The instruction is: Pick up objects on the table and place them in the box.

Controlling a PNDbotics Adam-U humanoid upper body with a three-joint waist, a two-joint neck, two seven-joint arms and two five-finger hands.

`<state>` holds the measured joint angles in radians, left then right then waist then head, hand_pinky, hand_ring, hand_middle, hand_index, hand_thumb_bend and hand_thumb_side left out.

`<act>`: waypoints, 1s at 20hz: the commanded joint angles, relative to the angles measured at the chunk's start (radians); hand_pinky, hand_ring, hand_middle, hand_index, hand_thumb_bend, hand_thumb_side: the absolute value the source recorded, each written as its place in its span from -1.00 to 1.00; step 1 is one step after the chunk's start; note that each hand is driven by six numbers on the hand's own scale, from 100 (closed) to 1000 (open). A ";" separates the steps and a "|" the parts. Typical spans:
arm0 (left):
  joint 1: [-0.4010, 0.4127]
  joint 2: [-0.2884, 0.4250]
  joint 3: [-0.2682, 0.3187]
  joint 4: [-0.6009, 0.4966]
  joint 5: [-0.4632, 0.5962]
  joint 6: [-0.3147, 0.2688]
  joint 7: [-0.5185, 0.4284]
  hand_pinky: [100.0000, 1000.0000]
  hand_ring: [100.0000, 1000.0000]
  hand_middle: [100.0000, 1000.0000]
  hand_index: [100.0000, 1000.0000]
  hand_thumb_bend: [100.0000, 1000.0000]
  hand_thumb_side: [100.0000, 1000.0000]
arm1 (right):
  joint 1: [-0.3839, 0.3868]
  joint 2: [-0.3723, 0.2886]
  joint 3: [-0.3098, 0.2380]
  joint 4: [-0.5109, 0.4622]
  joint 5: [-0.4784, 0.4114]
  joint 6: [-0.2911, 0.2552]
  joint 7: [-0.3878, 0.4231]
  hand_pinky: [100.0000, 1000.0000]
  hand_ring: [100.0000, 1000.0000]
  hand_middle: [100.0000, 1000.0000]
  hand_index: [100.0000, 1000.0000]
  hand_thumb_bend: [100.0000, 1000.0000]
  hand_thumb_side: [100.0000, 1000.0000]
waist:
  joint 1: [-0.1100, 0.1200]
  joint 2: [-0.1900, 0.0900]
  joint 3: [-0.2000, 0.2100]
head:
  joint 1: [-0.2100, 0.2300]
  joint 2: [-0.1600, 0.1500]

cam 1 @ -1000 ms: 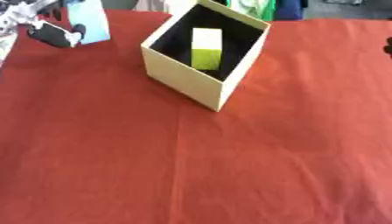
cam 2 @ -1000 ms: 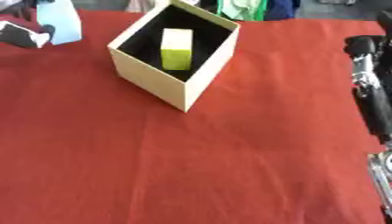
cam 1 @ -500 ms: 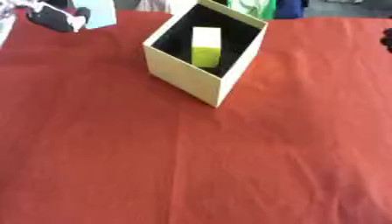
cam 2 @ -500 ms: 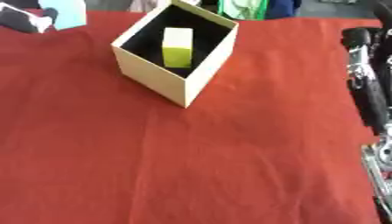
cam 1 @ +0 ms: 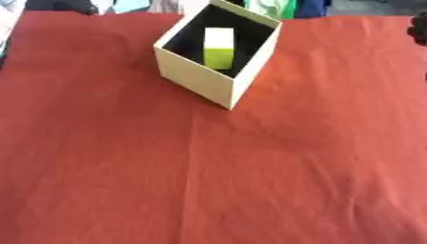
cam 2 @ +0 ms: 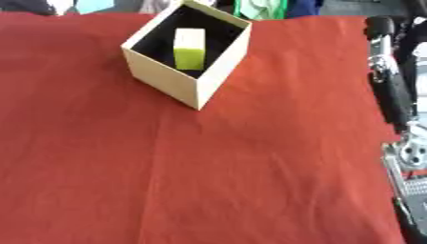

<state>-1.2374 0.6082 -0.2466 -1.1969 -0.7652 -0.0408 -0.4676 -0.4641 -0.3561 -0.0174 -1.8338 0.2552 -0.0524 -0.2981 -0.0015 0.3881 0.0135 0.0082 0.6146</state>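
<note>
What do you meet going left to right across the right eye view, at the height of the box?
Bare red tablecloth → cream box with the yellow-green block inside it → more red cloth → the robot's black and silver right arm at the right edge.

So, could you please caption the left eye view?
Open cream cardboard box holding a yellow-green block, on a red tablecloth.
</note>
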 commanded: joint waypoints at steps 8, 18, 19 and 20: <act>-0.022 -0.063 -0.061 -0.079 0.065 0.018 -0.021 0.02 -0.06 -0.45 -0.20 -1.00 -0.45 | -0.004 0.013 0.003 -0.035 0.018 -0.003 0.011 0.55 0.44 0.32 1.00 -1.00 0.64 | 0.007 -0.047 -0.020 | -0.004 0.026; 0.001 -0.143 -0.074 -0.044 0.098 0.036 -0.002 0.01 -0.08 -0.46 -0.21 -1.00 -0.43 | -0.006 0.036 0.009 -0.046 0.018 -0.001 0.012 0.55 0.44 0.32 1.00 -1.00 0.64 | 0.003 -0.054 -0.030 | 0.001 0.033; 0.004 -0.150 -0.076 -0.039 0.099 0.036 0.001 0.01 -0.09 -0.47 -0.21 -1.00 -0.43 | -0.006 0.038 0.009 -0.046 0.018 -0.001 0.012 0.55 0.44 0.32 1.00 -1.00 0.64 | 0.002 -0.054 -0.031 | 0.002 0.033; 0.006 -0.157 -0.077 -0.034 0.100 0.037 0.005 0.01 -0.08 -0.47 -0.21 -1.00 -0.43 | -0.007 0.040 0.010 -0.047 0.017 -0.001 0.013 0.55 0.44 0.32 1.00 -1.00 0.63 | 0.000 -0.054 -0.032 | 0.004 0.033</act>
<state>-1.2146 0.4466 -0.3241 -1.2259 -0.6699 -0.0054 -0.4703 -0.4577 -0.3097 -0.0056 -1.8560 0.2699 -0.0523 -0.2896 0.0004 0.3631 -0.0175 0.0074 0.6410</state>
